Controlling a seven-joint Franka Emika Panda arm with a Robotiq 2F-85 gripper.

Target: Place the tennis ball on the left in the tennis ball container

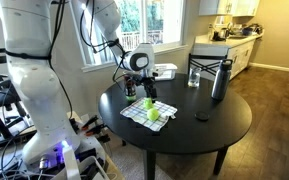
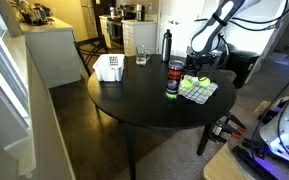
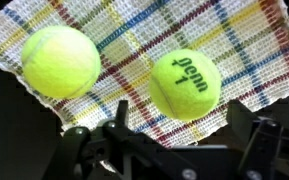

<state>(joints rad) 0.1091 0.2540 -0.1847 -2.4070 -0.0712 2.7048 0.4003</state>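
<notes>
Hovering over the plaid cloth (image 3: 134,35), the gripper (image 3: 177,128) is hanging with jaws spread wide, grasping nothing; the Penn-marked tennis ball (image 3: 185,84) is lying just ahead, the other tennis ball (image 3: 61,60) apart.

Round black table (image 2: 134,108), plaid cloth (image 2: 210,91), tennis ball container (image 2: 172,80), bottle (image 2: 166,45), glass (image 2: 142,55)

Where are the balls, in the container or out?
Out. The plain ball and the Penn ball both lie on the cloth in the wrist view; the container stands upright beside the cloth in an exterior view.
</notes>
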